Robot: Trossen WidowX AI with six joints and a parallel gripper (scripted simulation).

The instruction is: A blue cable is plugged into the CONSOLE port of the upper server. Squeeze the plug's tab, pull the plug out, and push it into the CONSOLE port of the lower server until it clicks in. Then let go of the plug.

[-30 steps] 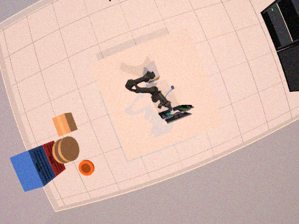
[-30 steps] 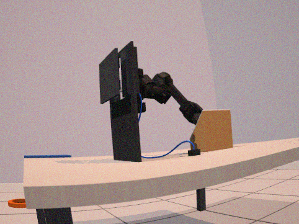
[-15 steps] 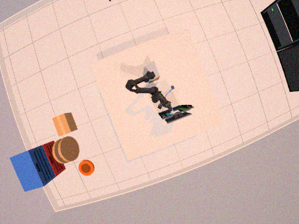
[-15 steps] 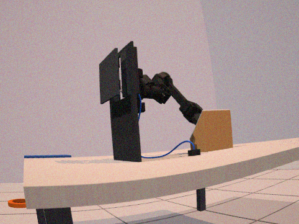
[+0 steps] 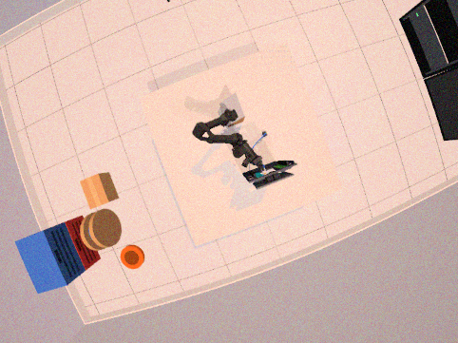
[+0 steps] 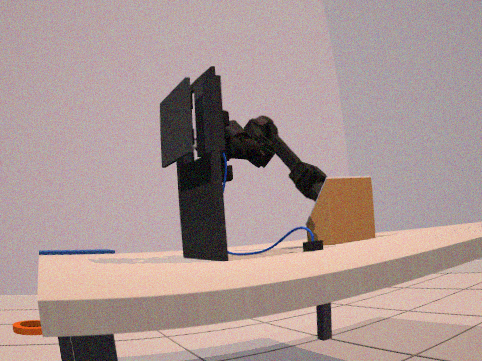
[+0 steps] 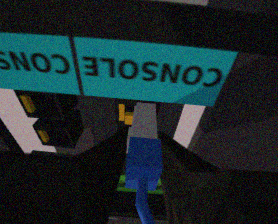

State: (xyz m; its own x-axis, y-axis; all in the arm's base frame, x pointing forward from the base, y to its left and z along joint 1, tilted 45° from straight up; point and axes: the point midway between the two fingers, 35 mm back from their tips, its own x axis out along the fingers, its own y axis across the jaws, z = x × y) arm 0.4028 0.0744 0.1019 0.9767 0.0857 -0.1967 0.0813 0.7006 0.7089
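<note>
My jaws stand a little way apart, closed on the plug (image 7: 143, 155), a blue body with a grey front end. I have it in front of the socket area below a teal label (image 7: 157, 75) that reads CONSOLE, upside down in my wrist view. The plug's grey end points toward that opening, with yellow contacts (image 7: 128, 117) showing just beside it; whether the tip is inside the port I cannot tell, nor which server this is. The blue cable (image 6: 265, 250) (image 7: 143, 202) runs back from the plug; in the exterior view it hangs down by the dark upright stand (image 6: 205, 215), then arches over the table (image 6: 175, 315) to a small black block (image 6: 313, 246) (image 5: 264, 134). To one side of the plug I see two dark sockets (image 7: 47, 106), also with yellow in them, and a second teal label (image 7: 35, 61), cut off by the edge of my view. Green strips (image 7: 121, 183) show on both sides of the blue body. My arm (image 5: 219, 136) (image 6: 285, 152) reaches bent to the dark panels (image 5: 271, 172) (image 6: 207, 115), and an orange-brown box (image 6: 347, 210) stands on the table near my base end.
</note>
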